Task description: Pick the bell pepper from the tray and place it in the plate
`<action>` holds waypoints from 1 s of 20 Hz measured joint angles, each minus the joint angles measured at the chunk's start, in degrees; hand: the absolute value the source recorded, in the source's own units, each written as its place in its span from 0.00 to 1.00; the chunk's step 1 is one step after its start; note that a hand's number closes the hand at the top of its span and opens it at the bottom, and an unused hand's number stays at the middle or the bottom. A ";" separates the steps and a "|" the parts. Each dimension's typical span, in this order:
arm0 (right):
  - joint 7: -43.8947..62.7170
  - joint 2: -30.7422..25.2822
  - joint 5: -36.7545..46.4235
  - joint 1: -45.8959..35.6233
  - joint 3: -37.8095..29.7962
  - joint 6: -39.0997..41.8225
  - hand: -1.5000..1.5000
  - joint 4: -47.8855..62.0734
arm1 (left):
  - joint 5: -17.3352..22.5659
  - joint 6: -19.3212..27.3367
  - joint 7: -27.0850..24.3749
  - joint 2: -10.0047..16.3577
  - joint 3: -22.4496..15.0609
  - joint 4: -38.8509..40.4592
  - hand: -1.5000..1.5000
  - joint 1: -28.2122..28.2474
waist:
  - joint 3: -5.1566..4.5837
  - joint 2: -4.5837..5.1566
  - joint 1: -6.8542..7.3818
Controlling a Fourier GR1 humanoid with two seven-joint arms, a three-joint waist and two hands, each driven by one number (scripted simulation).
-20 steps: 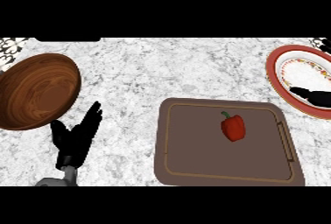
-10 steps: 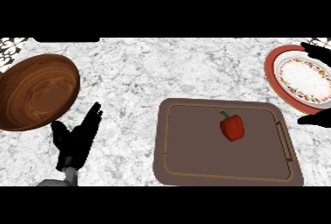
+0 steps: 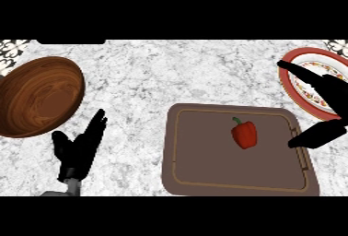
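A red bell pepper (image 3: 245, 134) with a green stem lies on the brown tray (image 3: 204, 170), right of its middle. The plate (image 3: 296, 79), white with a red patterned rim, sits at the right edge and is partly hidden by my right hand (image 3: 327, 104). That hand is open, fingers spread over the plate and thumb reaching down over the tray's right edge, a short way right of the pepper. My left hand (image 3: 80, 150) rests open at the lower left, fingers up, holding nothing.
A large wooden bowl (image 3: 39, 95) stands at the left, just above my left hand. Marble counter (image 3: 176, 73) stretches between the bowl and the plate.
My right hand has moved left from the right edge, across the plate toward the tray. The pepper, tray and left hand have stayed put.
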 measured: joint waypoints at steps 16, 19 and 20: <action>12.18 12.21 11.29 3.73 5.65 3.28 0.00 -5.31 | -1.37 -1.05 0.86 -1.30 1.30 0.51 0.50 -0.34 | 0.13 0.02 -0.02; 12.19 14.27 13.97 3.39 5.64 3.64 0.00 -4.28 | -1.93 -1.02 1.19 -1.77 1.35 0.52 0.50 -0.51 | 0.15 0.01 0.05; 12.64 14.70 14.95 2.92 5.81 3.90 0.00 -4.12 | -1.58 -1.47 1.37 -1.63 1.80 1.00 0.50 -0.85 | 0.17 0.02 0.06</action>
